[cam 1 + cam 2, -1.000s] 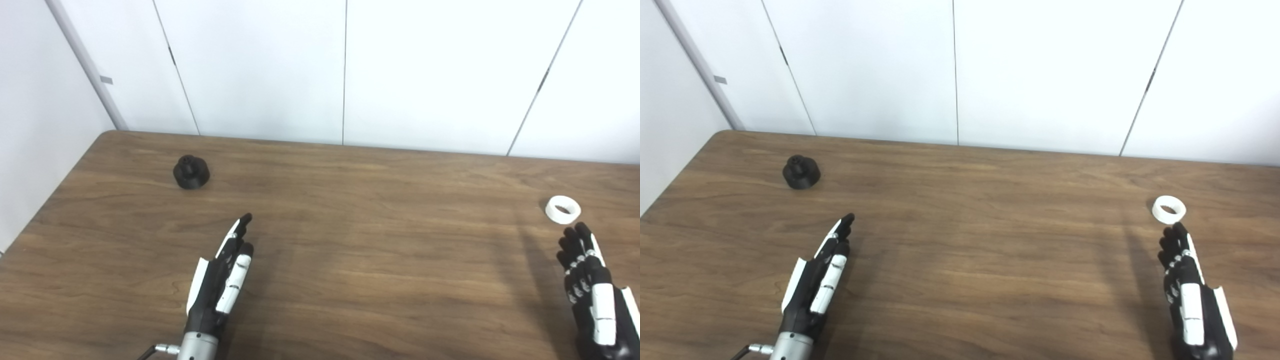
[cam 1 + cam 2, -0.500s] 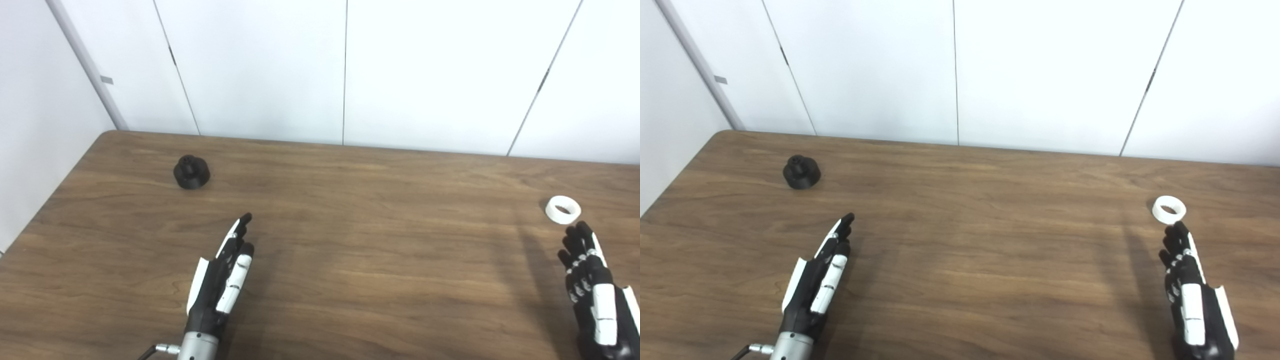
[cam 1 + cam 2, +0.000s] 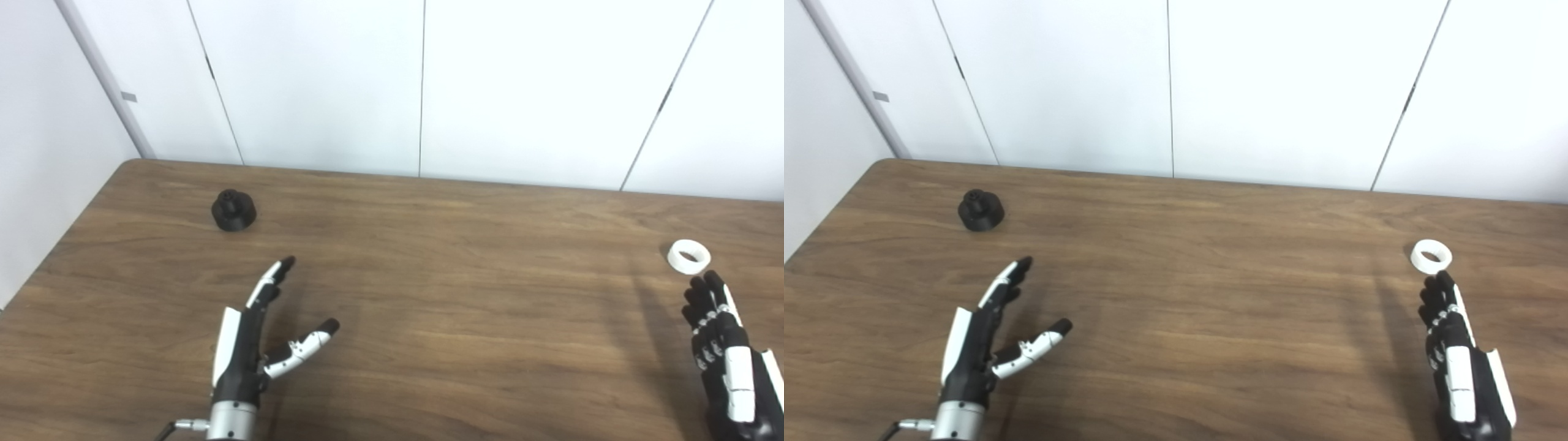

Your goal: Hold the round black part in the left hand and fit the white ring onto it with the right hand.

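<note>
The round black part [image 3: 233, 210] sits on the wooden table [image 3: 429, 288] at the far left, with a small knob on top. My left hand [image 3: 251, 343] is open and empty over the table, well in front of the black part, with the thumb spread out to the right. The white ring [image 3: 689, 256] lies flat near the table's right side. My right hand [image 3: 726, 361] is open and empty, fingers straight, with the fingertips just short of the ring and not touching it.
White wall panels [image 3: 422, 86] stand right behind the table's far edge. The table's left edge [image 3: 55, 257] runs close to the black part.
My left hand has shifted a little to the left and its thumb has swung out to the right. The right hand, the black part and the ring have stayed where they were.
</note>
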